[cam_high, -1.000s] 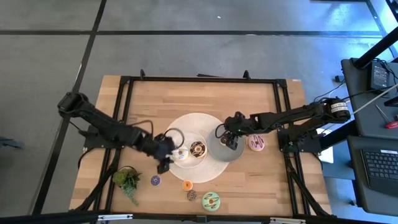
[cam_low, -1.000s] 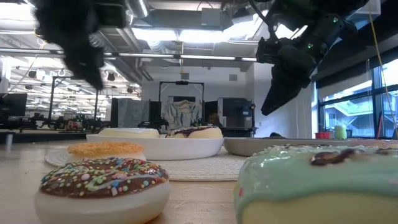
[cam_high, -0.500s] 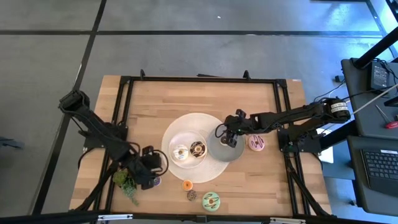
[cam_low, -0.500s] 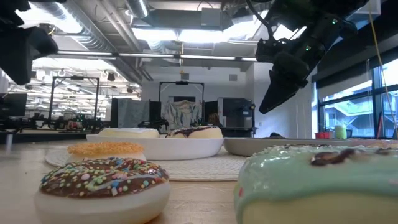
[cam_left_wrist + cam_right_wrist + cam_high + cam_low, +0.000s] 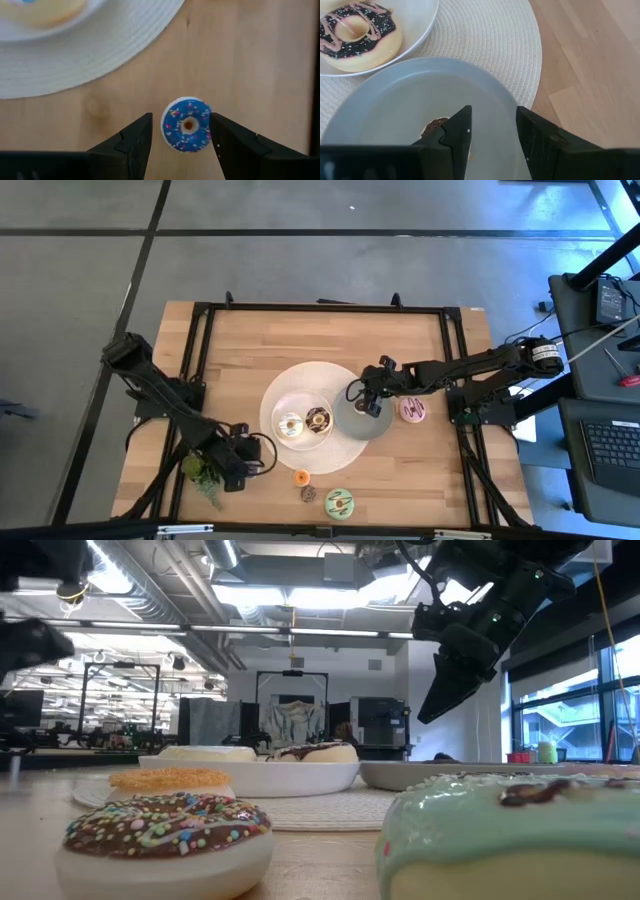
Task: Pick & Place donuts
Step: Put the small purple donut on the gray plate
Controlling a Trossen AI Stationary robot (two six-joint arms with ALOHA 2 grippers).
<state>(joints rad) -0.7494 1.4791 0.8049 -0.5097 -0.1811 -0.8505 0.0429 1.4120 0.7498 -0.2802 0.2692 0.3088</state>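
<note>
My left gripper [image 5: 180, 119] is open over the table's near-left part [image 5: 241, 467]. Its fingers stand on either side of a mini purple-blue sprinkled donut [image 5: 187, 125] that lies flat on the wood, with gaps showing. My right gripper [image 5: 492, 112] is open and hovers above the grey plate [image 5: 345, 420], also seen in the low view [image 5: 440, 705]. A brown mini donut [image 5: 435, 125] lies on that plate, partly hidden by a finger. The white bowl [image 5: 300, 402] holds a white-iced donut [image 5: 290, 425] and a chocolate donut [image 5: 318, 419].
A pink donut [image 5: 412, 410] lies right of the grey plate. Orange [image 5: 301, 477] and brown [image 5: 309, 494] minis and a green donut [image 5: 338, 501] lie near the front edge. A small plant [image 5: 203, 470] stands just left of my left gripper. A round woven mat [image 5: 330, 375] lies under the dishes.
My left gripper has swung from over the white bowl toward the table's near-left corner and now stands over the purple-blue mini donut. My right gripper has stayed above the grey plate.
</note>
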